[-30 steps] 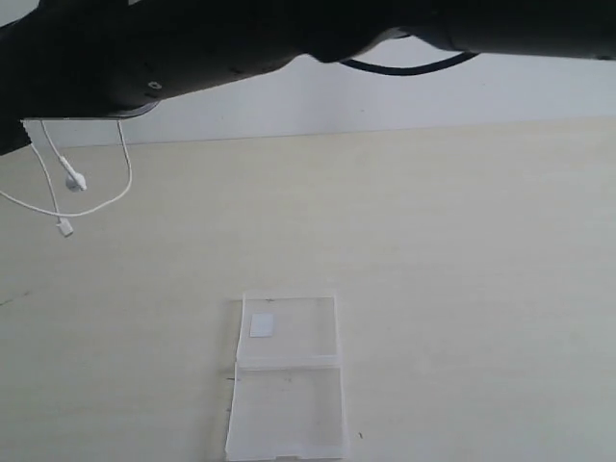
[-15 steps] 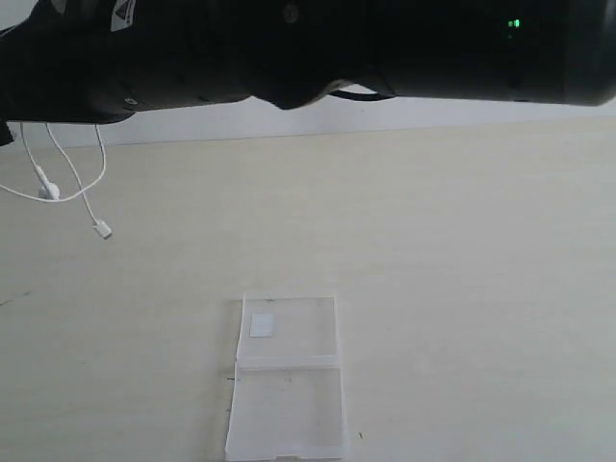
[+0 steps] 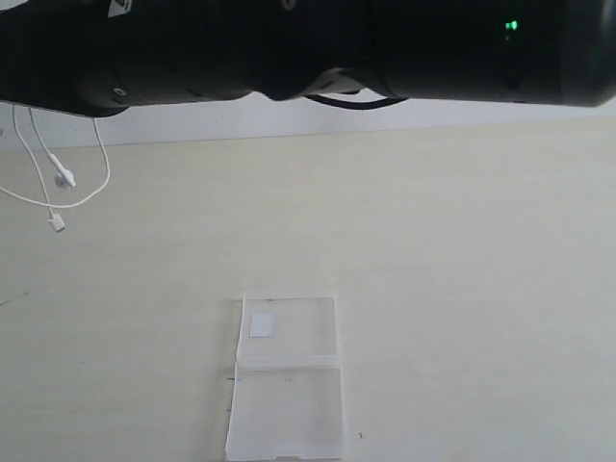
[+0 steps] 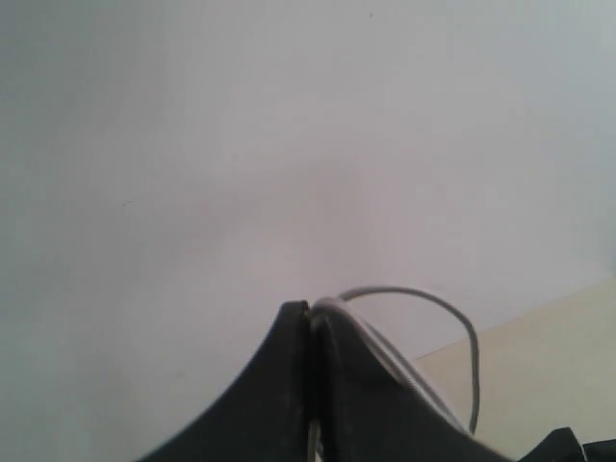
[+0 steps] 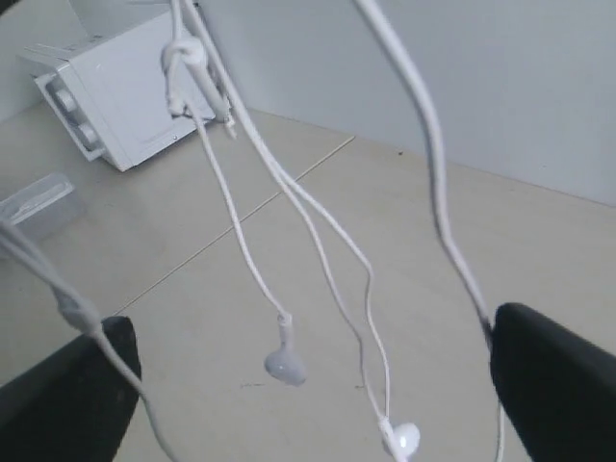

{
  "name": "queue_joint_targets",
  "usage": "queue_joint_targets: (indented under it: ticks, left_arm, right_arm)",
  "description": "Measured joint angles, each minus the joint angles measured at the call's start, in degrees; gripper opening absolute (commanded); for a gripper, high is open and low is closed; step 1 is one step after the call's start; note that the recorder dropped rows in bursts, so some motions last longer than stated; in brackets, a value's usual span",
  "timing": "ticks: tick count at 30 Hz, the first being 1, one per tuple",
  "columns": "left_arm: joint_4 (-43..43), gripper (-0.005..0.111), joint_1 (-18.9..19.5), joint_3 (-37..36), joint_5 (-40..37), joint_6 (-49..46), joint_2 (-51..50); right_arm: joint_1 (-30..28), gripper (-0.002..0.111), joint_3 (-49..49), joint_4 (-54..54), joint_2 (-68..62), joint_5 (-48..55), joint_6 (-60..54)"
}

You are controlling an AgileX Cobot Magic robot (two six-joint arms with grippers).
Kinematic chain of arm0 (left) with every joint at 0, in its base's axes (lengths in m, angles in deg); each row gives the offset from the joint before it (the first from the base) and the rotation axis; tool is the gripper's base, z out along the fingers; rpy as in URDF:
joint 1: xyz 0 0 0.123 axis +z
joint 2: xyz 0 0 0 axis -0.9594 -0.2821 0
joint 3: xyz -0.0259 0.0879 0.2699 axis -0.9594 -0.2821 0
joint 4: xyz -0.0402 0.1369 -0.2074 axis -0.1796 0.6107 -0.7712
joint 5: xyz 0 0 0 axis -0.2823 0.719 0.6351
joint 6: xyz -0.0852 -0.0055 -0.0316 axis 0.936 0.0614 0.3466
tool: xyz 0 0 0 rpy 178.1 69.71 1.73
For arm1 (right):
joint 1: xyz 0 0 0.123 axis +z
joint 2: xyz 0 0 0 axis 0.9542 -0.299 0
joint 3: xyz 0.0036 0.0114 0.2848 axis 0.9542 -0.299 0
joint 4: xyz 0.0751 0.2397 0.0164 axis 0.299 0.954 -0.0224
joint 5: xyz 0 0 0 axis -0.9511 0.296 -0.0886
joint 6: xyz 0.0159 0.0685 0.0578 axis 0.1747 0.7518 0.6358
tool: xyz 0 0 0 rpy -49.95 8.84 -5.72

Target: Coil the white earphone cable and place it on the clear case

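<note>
While the left gripper (image 4: 310,310) pinches the white earphone cable (image 5: 286,366), the right gripper (image 5: 310,332) (wide) straddles it.

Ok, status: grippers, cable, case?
Left gripper shut on white earphone cable, raised. Right gripper open, strands dangling between. Clear case lies open, no cable on it. Nothing blocking seen.

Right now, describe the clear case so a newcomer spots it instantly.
On the pale beige table, look at the bottom edge of the exterior view, just left of centre. The clear case lies open there: two flat transparent halves, with a small white label in the upper one. The other task item, the white earphone cable, is a thin wire dangling at far left.
</note>
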Motion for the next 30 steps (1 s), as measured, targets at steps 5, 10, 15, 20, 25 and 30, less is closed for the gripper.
queue_joint_targets:
  ticks: [5,10,15,20,25,30]
  left_arm:
    - [0.0,0.0,0.0,0.0,0.0,0.0,0.0]
    - [0.0,0.0,0.0,0.0,0.0,0.0,0.0]
    - [0.0,0.0,0.0,0.0,0.0,0.0,0.0]
    - [0.0,0.0,0.0,0.0,2.0,0.0,0.0]
    - [0.0,0.0,0.0,-0.3,2.5,-0.2,0.0]
    - [0.0,0.0,0.0,-0.4,2.5,-0.4,0.0]
  right_arm:
    - [0.0,0.094,0.0,-0.1,0.0,-2.2,-0.1]
    - [0.0,0.094,0.0,-0.4,-0.2,-3.4,-2.2]
    - [0.0,0.094,0.0,-0.4,-2.4,-4.8,-3.1]
    - [0.0,0.094,0.0,-0.4,-5.0,-8.0,-4.1]
    - [0.0,0.094,0.0,-0.4,-5.7,-11.2,-8.5]
    - [0.0,0.094,0.0,-0.4,-5.7,-14.6,-9.2]
